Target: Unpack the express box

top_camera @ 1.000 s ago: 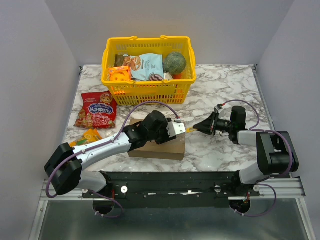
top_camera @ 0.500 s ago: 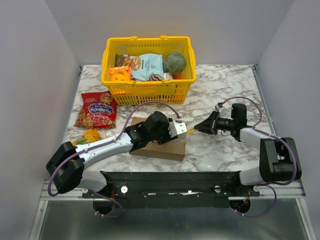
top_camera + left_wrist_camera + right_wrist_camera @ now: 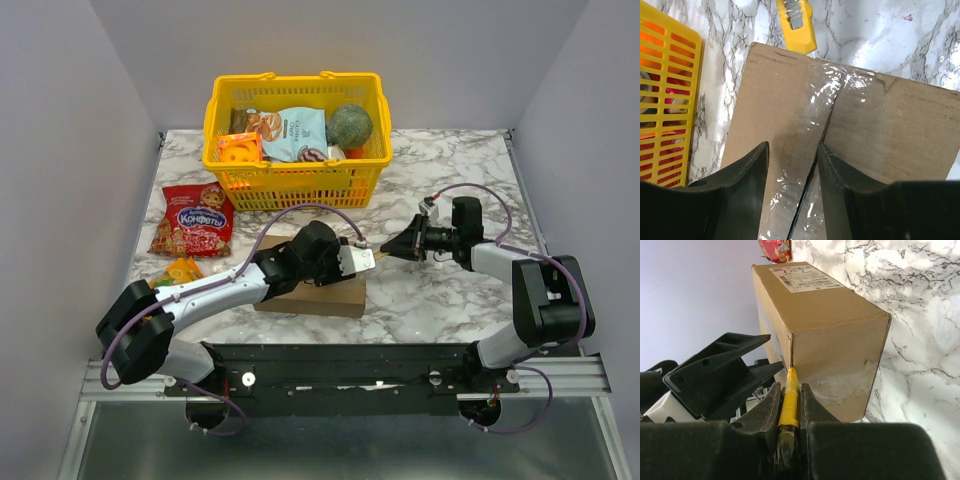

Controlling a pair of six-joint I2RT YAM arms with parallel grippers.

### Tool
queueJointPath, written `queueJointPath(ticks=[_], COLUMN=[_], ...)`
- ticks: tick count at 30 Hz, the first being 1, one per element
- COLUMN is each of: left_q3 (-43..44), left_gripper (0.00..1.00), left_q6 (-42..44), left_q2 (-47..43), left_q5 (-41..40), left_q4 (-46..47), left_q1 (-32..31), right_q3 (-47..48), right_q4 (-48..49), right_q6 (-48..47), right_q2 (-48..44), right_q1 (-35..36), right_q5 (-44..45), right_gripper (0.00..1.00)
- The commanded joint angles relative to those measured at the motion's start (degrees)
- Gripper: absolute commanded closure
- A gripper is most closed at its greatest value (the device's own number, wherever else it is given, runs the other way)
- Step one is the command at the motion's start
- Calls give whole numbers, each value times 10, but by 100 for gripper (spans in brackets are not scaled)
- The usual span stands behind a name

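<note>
The plain brown rectangular cardboard express box [image 3: 318, 297] lies flat near the front of the white marble-patterned table [image 3: 450, 170], ahead of the yellow plastic shopping basket [image 3: 300, 186]. Its long axis and clear-taped seam [image 3: 840, 95] run left to right. The right end faces the right gripper [image 3: 789, 388], which is clamped on a yellow utility knife [image 3: 788, 415] whose tip meets that end's top edge. The left gripper [image 3: 792, 150] sits over the box top, jaws slightly apart and empty, straddling the seam.

The left claw [image 3: 792, 155] points down, partly open, arm stretched inward; the right claw [image 3: 789, 392], arm bent leftward, pinches a yellow knife [image 3: 788, 412].
</note>
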Motion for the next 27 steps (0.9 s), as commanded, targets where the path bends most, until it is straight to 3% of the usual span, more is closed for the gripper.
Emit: queueJointPath(ticks=[1, 5, 11, 14, 19, 27], left_q3=[33, 64, 115, 117, 110, 106], left_gripper=[48, 50, 63, 71, 76, 77], left_q6=[0, -27, -94, -101, -108, -130], left_q2=[52, 85, 118, 118, 112, 104], left_q5=[-11, -41, -92, -103, -113, -97], left_q4=[24, 11, 1, 9, 14, 10], left_q1=[-3, 3, 26, 26, 26, 26], right_q3=[11, 6, -12, 2, -6, -55], right_q4=[-2, -15, -79, -98, -127, -37], right_q6=[-15, -15, -22, -26, 0, 95], right_q2=[10, 9, -42, -37, -34, -105], right_q1=[15, 16, 14, 12, 3, -5], right_q5=[-9, -8, 25, 21, 17, 62], right_gripper=[100, 99, 99, 100, 100, 100])
